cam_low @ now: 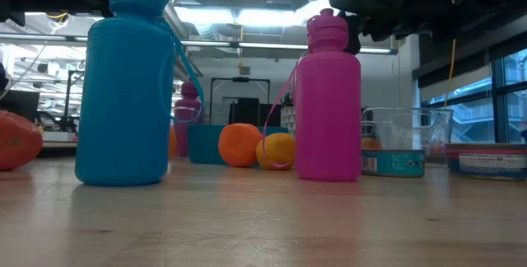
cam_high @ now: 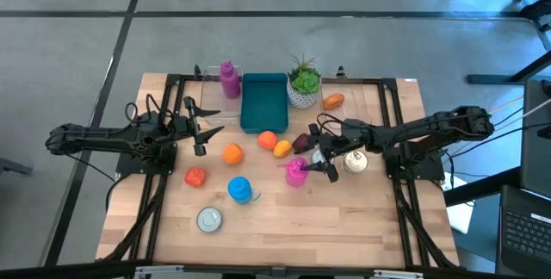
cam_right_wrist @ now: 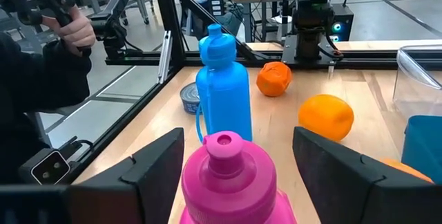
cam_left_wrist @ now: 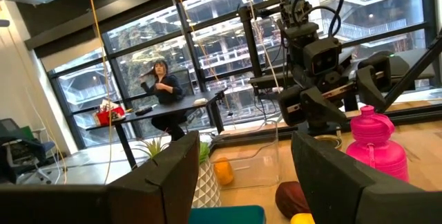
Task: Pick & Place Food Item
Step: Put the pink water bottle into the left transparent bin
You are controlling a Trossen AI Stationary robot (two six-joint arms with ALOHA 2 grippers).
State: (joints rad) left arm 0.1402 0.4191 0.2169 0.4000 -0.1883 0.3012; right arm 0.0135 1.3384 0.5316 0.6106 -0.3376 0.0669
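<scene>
Fingers apart, our right end effector (cam_high: 325, 164) straddles the upright pink bottle (cam_high: 296, 172) at its nine o'clock; left end effector (cam_high: 200, 133), also spread, waits farther off.

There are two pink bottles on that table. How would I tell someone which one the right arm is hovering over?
Start at the teal bin at the table's back edge. One pink bottle stands right beside it, at the back; ignore that. The other pink bottle stands nearer the table's middle, under the right gripper, with a blue bottle on one side and a tin can on the other.
</scene>
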